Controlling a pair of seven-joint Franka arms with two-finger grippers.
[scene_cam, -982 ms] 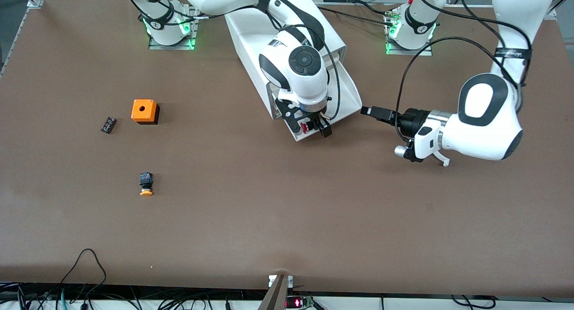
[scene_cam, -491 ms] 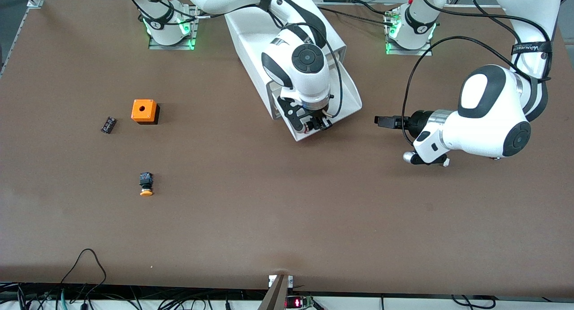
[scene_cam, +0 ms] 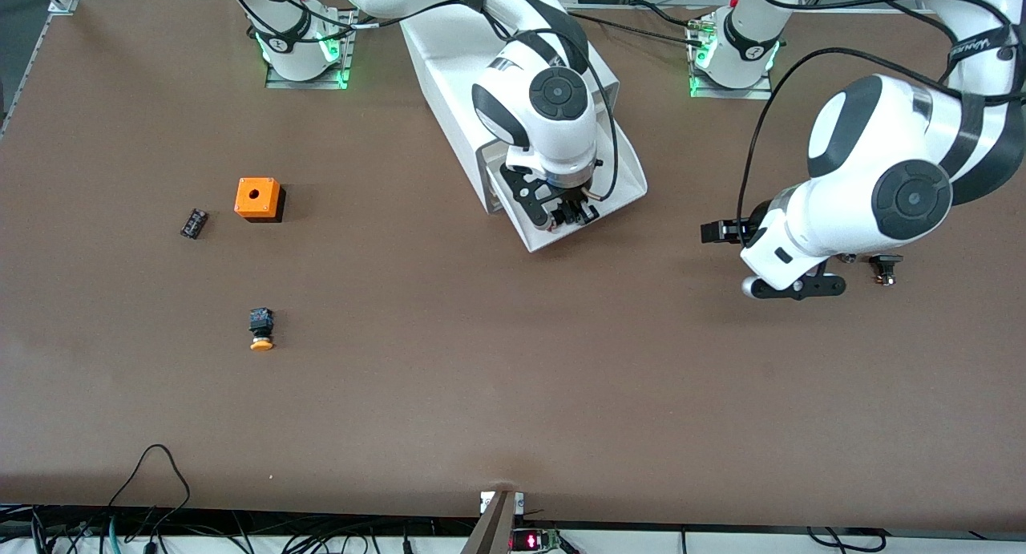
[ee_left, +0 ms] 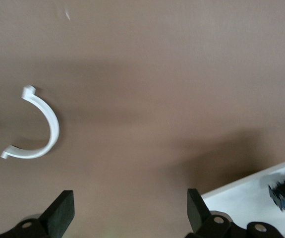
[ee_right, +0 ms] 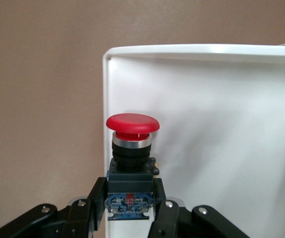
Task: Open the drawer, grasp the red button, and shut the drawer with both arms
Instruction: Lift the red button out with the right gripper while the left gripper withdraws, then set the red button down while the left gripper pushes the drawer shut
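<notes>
2 white arms [scene_cam: 874,177], black joint bands, black cables, green-lit bases, black end effectors.

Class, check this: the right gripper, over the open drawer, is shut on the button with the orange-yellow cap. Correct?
Not quite. The right gripper, over the open drawer, is shut on the button with the red cap, as the right wrist view shows. The orange-capped button lies on the table.

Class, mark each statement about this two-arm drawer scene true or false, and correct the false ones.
1. The right gripper is shut on the red button. True.
2. The drawer is pushed fully shut. False: it stands pulled out.
3. The left gripper holds the white curved clip. False: it is open over bare table; the clip lies on the table.
4. The orange-yellow button lies nearer the front camera than the orange box. True.
</notes>
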